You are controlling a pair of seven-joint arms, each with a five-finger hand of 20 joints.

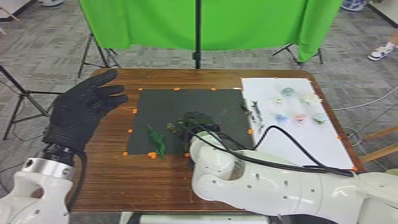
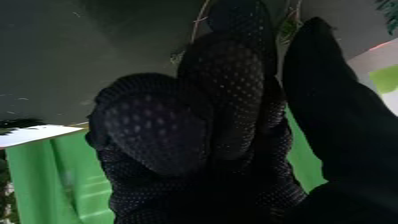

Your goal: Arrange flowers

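Observation:
In the head view my left hand (image 1: 82,110) is raised over the table's left side, its fingers relaxed and open. My right hand (image 1: 201,121) is low over the middle of the black mat (image 1: 164,102), with a thin leafy sprig (image 1: 184,122) at its fingers. A green leafy stem (image 1: 157,140) lies on the mat left of that hand. In the right wrist view my right hand (image 2: 155,130) has its fingers curled, with the thumb alongside; the sprig (image 2: 289,29) shows between them, partly hidden by the glove.
A white sheet (image 1: 306,145) on the table's right side holds several pale flower heads, including a pink one (image 1: 298,118), and thin stems (image 1: 257,111) along its left part. Orange tape bits mark the mat's edges. Black cables loop over my right forearm. A green cloth (image 1: 160,25) hangs behind the table.

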